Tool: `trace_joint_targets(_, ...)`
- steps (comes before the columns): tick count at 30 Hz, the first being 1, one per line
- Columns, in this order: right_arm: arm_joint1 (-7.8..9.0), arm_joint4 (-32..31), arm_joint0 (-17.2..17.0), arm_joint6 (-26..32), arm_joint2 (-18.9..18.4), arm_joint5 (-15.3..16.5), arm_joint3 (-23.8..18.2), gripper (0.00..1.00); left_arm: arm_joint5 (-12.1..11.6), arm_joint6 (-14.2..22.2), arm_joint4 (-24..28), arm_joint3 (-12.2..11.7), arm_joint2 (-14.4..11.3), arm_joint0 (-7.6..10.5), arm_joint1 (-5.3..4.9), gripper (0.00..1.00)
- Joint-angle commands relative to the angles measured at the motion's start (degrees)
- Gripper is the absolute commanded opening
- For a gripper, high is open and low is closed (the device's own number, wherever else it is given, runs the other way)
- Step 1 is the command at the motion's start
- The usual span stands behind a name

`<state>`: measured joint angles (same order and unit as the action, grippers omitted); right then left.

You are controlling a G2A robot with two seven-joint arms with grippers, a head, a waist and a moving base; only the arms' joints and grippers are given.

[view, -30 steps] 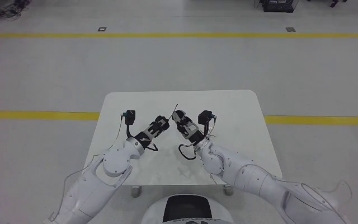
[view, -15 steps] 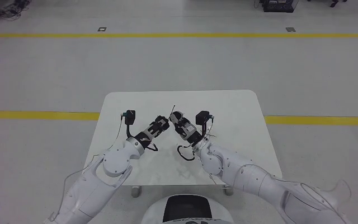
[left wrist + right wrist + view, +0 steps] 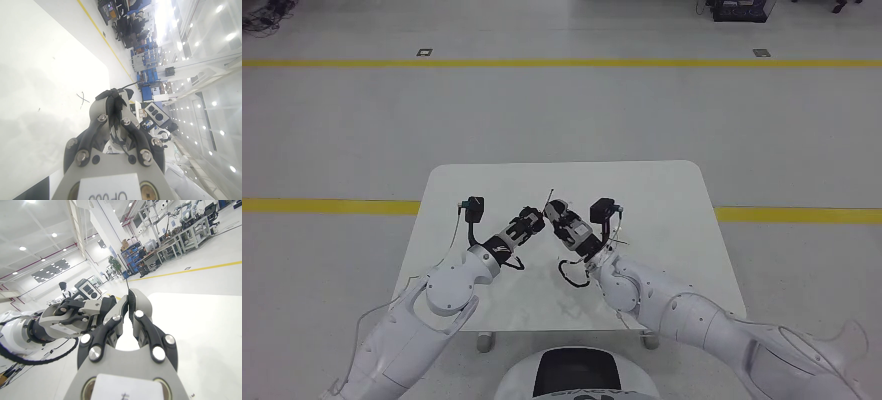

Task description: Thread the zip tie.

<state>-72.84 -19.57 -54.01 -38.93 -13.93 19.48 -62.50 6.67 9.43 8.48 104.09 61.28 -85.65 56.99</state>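
Observation:
A thin black zip tie is held above the middle of the white table, its tail sticking out past the two grippers. My left gripper and right gripper meet tip to tip there. In the right wrist view the right gripper is shut on the zip tie, whose tail rises straight from the pads, and the left gripper presses in beside it. In the left wrist view the left gripper is shut on a black part of the zip tie; the contact point between the two ends is hidden.
Two loose black ties lie crossed on the table beyond the grippers, and a tiny scrap lies nearer. A black cable loop hangs under the right forearm. The table's far edge and corners are bare white surface.
The right gripper has shifted slightly toward the left gripper, carrying the zip tie's tail with it. The left arm has stayed still.

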Motion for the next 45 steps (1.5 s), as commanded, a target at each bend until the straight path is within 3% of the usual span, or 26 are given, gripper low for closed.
trace_joint_targets(1, -0.02, 0.0, 0.1, 0.1, 0.0, 0.0, 0.1, 0.00, 0.0, 0.0, 0.0, 0.0, 0.0, 0.00, 0.00, 0.00)
trace_joint_targets(24, -0.21, 0.0, 1.0, 2.2, 1.1, 0.0, 0.3, 0.02, 0.0, 0.0, 0.0, 0.0, 0.0, 0.00, 0.00, 0.00)
trace_joint_targets(26, -0.18, -0.4, 1.1, 1.9, 1.1, 0.0, 0.6, 0.79, 0.0, 0.0, 0.0, 0.0, 0.0, 0.00, 0.00, 0.00)
trace_joint_targets(27, -0.14, -0.8, 1.1, 1.7, 1.1, 0.0, 0.8, 1.00, 0.0, 0.0, 0.0, 0.0, 0.0, 0.00, 0.00, 0.00)
trace_joint_targets(34, 1.32, -2.3, 0.5, -2.1, 0.4, 0.0, 0.7, 1.00, 0.0, 0.0, 0.0, 0.0, 0.0, 0.00, 0.00, 0.00)
trace_joint_targets(42, 5.47, -2.2, -0.8, -3.8, -0.3, 0.0, -4.7, 1.00, 0.0, 0.0, 0.0, 0.0, 0.0, 0.00, 0.00, 0.00)
trace_joint_targets(45, 5.47, -2.2, -0.8, -3.8, -0.3, 0.0, -4.7, 1.00, 0.0, 0.0, 0.0, 0.0, 0.0, 0.00, 0.00, 0.00)
